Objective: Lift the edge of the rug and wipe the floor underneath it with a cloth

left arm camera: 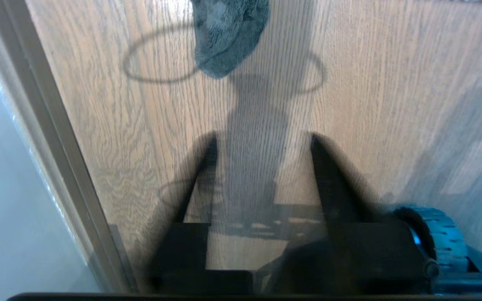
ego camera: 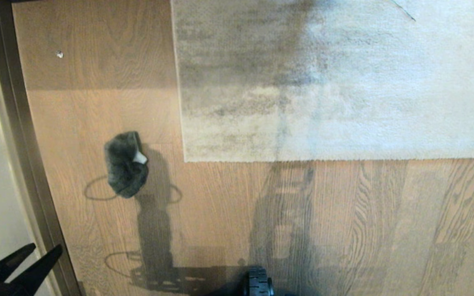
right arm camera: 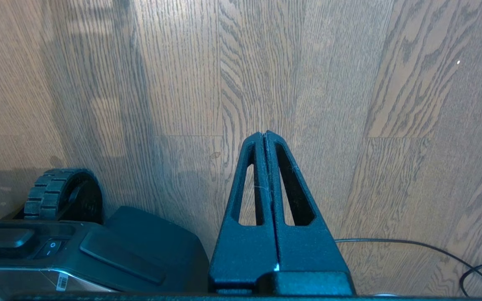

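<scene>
One floor [ego camera: 344,230] of brown wood-grain planks fills most of the head view, with a dark baseboard strip [ego camera: 23,156] along its left margin. Next in size, the grey-beige rug lies flat on the floor; the rug edge [ego camera: 344,159] runs straight across the view to a corner [ego camera: 185,160], and nothing has it raised. No wiping under it can begin in this state.

The cloth [ego camera: 125,164] is a small dark grey bundle with a patch of white showing, lying on bare floor just off the rug corner, on the baseboard side, apart from the rug.

The left gripper [ego camera: 23,257] sits low at the near left of the head view, over the baseboard, well short of the cloth. Its wrist view shows the fingers parted, holding nothing, with the cloth [left arm camera: 228,37] ahead of them. The right gripper [right arm camera: 265,136] hangs near the robot's base with fingers pressed together, empty, pointing at bare floor.

Judgement: the left gripper is closing empty, with the cloth still to be fetched. Done well, the left gripper should travel forward, centre over the bundle's thickest fold, descend onto it and clamp firmly. The right gripper would then pinch the rug edge near the corner.
</scene>
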You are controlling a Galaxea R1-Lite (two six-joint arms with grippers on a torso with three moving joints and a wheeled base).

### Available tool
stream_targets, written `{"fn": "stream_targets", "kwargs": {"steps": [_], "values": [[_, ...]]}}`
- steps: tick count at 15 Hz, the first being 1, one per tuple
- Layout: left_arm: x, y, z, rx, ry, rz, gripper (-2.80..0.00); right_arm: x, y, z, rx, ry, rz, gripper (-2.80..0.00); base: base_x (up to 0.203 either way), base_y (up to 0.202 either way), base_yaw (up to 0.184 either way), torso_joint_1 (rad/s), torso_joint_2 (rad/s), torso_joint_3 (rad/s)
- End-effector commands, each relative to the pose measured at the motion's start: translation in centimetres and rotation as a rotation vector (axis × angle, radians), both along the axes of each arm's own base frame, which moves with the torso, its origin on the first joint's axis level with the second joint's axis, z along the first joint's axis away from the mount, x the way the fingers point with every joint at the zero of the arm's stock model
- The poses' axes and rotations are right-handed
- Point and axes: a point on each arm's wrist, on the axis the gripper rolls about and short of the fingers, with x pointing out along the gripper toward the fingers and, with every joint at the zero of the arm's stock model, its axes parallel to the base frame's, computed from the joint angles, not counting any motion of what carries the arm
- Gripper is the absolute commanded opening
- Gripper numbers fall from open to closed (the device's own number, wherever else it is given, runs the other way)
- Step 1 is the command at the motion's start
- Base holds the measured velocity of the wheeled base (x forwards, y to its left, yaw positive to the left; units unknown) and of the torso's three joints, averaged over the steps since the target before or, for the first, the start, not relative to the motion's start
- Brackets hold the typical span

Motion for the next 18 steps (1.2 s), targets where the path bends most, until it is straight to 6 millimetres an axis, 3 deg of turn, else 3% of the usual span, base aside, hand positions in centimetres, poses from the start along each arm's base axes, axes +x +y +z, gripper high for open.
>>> {"fn": "stream_targets", "kwargs": {"steps": [1,8,18], "values": [[-2.1,0.1,0.2,-0.005,-0.098,0.002,-2.80,0.0,0.0,0.0,0.000,0.001,0.000,-2.80,0.000,0.000,0.000,0.000,0.00,0.000],[-8.6,0.3,-4.0,-0.004,-0.196,0.036,-2.80,0.0,0.0,0.0,0.000,0.001,0.000,-2.80,0.000,0.000,0.000,0.000,0.00,0.000],[-8.8,0.2,-4.7,0.062,-0.165,0.025,-2.80,0.0,0.0,0.0,0.000,0.001,0.000,-2.80,0.000,0.000,0.000,0.000,0.00,0.000]]}}
